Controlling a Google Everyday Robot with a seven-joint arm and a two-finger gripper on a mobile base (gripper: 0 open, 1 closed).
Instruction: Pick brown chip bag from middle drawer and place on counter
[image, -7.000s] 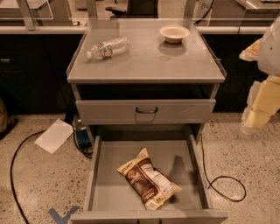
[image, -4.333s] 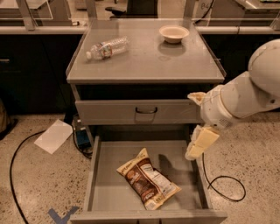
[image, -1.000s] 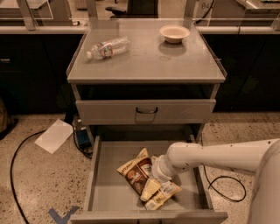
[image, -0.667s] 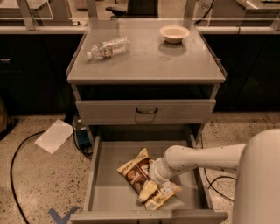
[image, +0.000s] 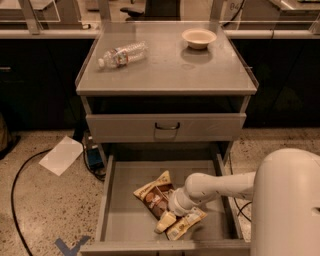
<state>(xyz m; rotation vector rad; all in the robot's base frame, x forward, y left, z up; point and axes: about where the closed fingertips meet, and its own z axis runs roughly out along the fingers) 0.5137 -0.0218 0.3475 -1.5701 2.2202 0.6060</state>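
**tinkerer:** One water bottle (image: 122, 54) lies on the left of the counter (image: 165, 75), but forget that. Down below, the middle drawer (image: 125, 210) stands open, and the brown chip bag (image: 152, 192) lies flat and slanted on its floor, roughly mid-drawer. Does the robot have it?

**benchrat:** Can't tell, honestly. The gripper (image: 166, 221) is down on the bag's near end, touching it, but whether it's clamped on or loose just doesn't show. The arm (image: 220, 185) reaches in from the right.

**tinkerer:** How's that bag gonna handle?

**benchrat:** Light, I'd guess, mostly air. It's thin crinkly film, so soft and kinda slippery, and the chips crush if you squeeze the belly. I'd pinch the flat crimped seam at one end. Expect it to droop and swing on the lift. Further right on the counter there's a small bowl (image: 199, 37), so I'd aim for the bare stretch between bottle and bowl.
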